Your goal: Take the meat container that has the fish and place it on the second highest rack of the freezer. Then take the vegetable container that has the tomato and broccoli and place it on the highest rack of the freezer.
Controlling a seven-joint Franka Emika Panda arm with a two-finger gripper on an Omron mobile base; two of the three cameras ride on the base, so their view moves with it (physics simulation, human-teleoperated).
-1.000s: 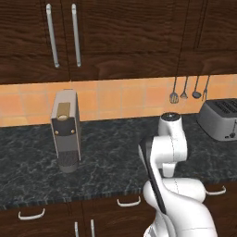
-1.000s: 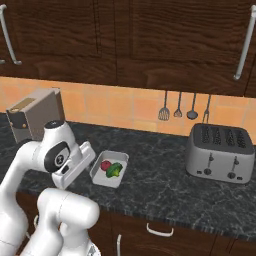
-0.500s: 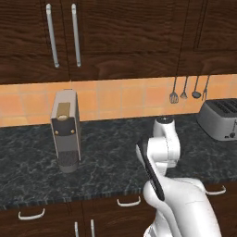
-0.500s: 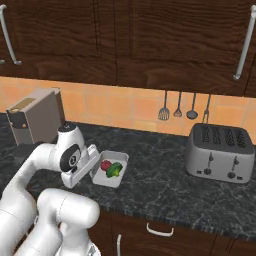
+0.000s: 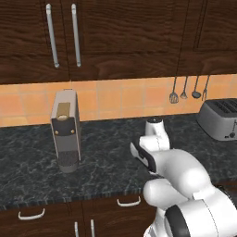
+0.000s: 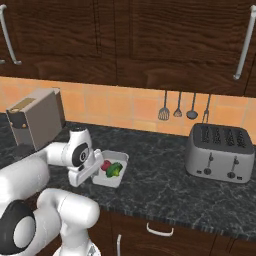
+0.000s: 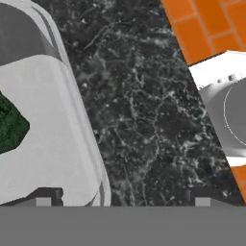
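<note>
Dark wood cabinets (image 5: 115, 37) — orange tile backsplash (image 5: 120, 99) — black marble counter (image 5: 106, 162).

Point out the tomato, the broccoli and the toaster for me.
tomato (image 6: 106, 165), right base view, on its red top.
broccoli (image 6: 115, 170), right base view, on its green middle.
toaster (image 6: 218, 154), right base view, on its front face.

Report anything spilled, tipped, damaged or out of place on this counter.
Nothing stands out. The vegetable container sits flat on the counter with tomato and broccoli inside; toaster and coffee machine stand upright.
</note>
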